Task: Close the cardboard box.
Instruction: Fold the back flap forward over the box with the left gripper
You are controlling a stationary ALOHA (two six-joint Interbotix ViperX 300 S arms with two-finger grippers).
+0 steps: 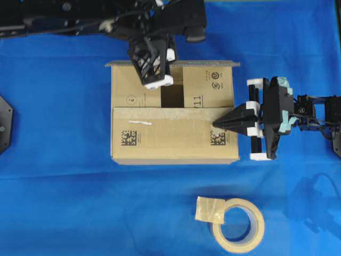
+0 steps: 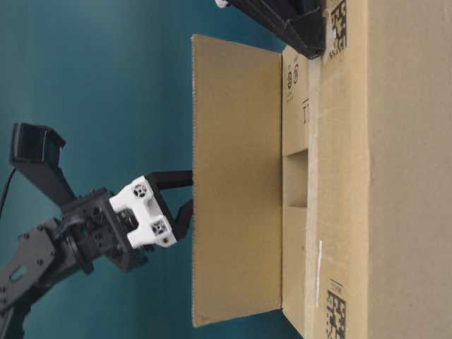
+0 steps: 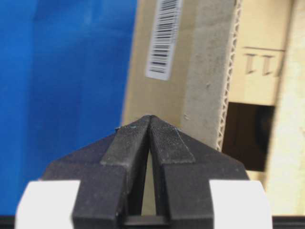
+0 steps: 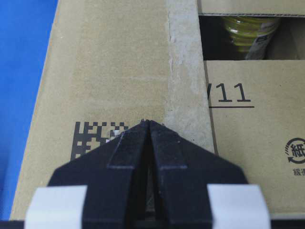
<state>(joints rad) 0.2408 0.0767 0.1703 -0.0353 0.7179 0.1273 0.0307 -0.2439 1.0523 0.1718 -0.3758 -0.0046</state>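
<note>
The cardboard box stands mid-table. Its near long flap, with QR codes, lies folded down. The two short flaps lie flat below it, and a dark gap shows between them. The far long flap stands upright, its barcode label on the outer face. My left gripper is shut and empty, tips against that flap's outer face. It also shows in the table-level view. My right gripper is shut and empty, tips on the folded flap beside a QR code.
A beige tape roll with a loose tab lies on the blue cloth in front of the box. A yellow-green item shows inside the box through the gap. The arm bases stand at the far left and right edges.
</note>
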